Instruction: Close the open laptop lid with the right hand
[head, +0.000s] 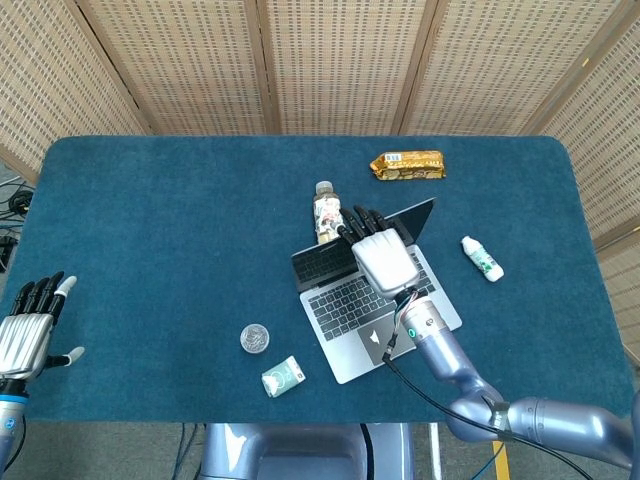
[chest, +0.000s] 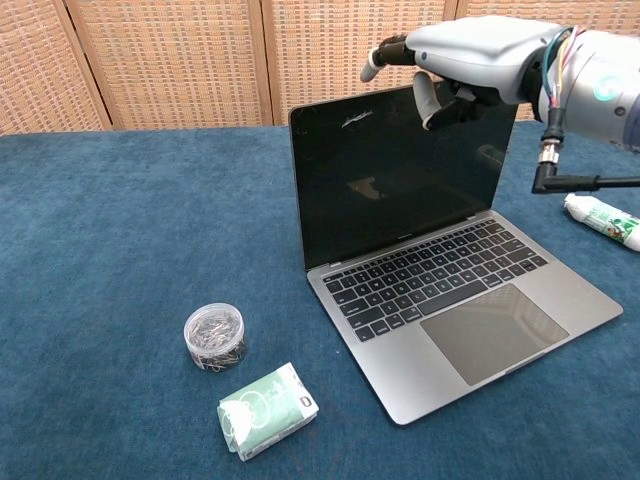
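Near the middle of the dark blue felt-covered table (head: 180, 230) sat the open silver-grey metal laptop (chest: 450, 310), its black glass screen upright and leaning slightly back. The silver right hand (chest: 455, 55) hovered over the lid's top edge, palm down, fingers extended and loosely apart toward 12 o'clock, thumb hanging in front of the screen; it held nothing, and contact with the lid could not be confirmed. Seen from the head camera, the lid's long edge ran from about 8 o'clock to 2 o'clock, directly under the right hand (head: 380, 255), so a pull toward 6 o'clock would probably fold it shut. The left hand (head: 28, 330) waited, fingers spread and holding nothing, well apart at the table's 8 o'clock edge (far from the laptop). A small labelled plastic bottle (head: 327, 212) stood just behind the lid.
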